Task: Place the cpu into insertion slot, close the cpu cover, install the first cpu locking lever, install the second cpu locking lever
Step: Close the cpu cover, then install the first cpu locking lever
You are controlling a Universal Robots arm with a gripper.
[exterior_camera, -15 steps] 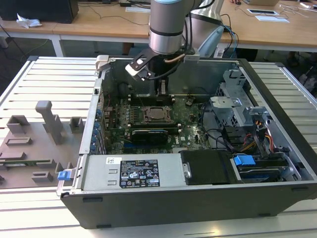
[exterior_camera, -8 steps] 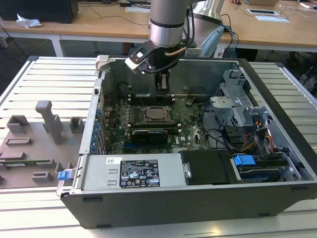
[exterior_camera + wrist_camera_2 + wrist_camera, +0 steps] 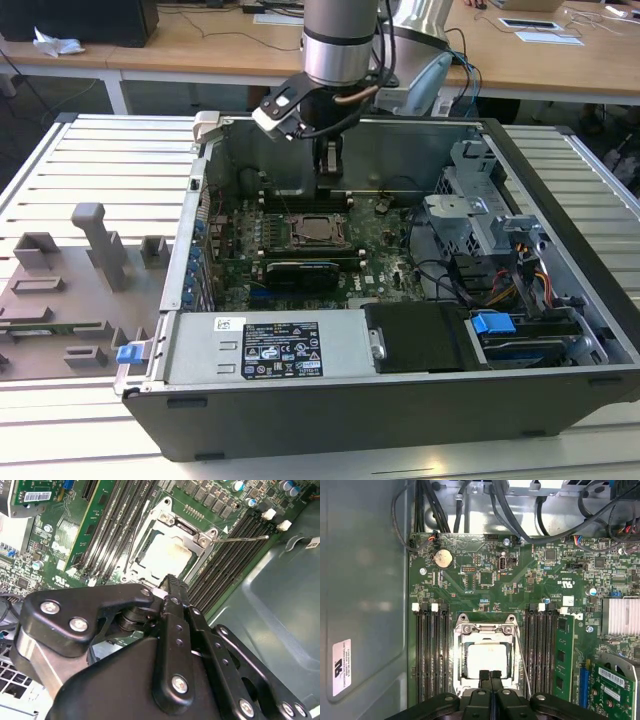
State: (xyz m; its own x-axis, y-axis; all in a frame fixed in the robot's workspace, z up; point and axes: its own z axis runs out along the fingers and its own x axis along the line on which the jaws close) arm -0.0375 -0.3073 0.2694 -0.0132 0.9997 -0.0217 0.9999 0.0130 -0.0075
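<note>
First wrist view, nearest thing first: what do you have?
— Your gripper (image 3: pixel 489 676). Its fingertips (image 3: pixel 483 676) are pressed together, holding nothing, and it hangs over one edge of the cpu cover (image 3: pixel 485 629).
And the cpu (image 3: pixel 487 660)?
— It lies in the insertion slot (image 3: pixel 458 675) at the middle of the motherboard (image 3: pixel 485 580). The cover looks down around it. Just beside it a thin locking lever (image 3: pixel 522 662) stands loose. I judge you're on the first lever. It calls for closed tips meeting that wire squarely, clear of the memory slots (image 3: pixel 432 655).
</note>
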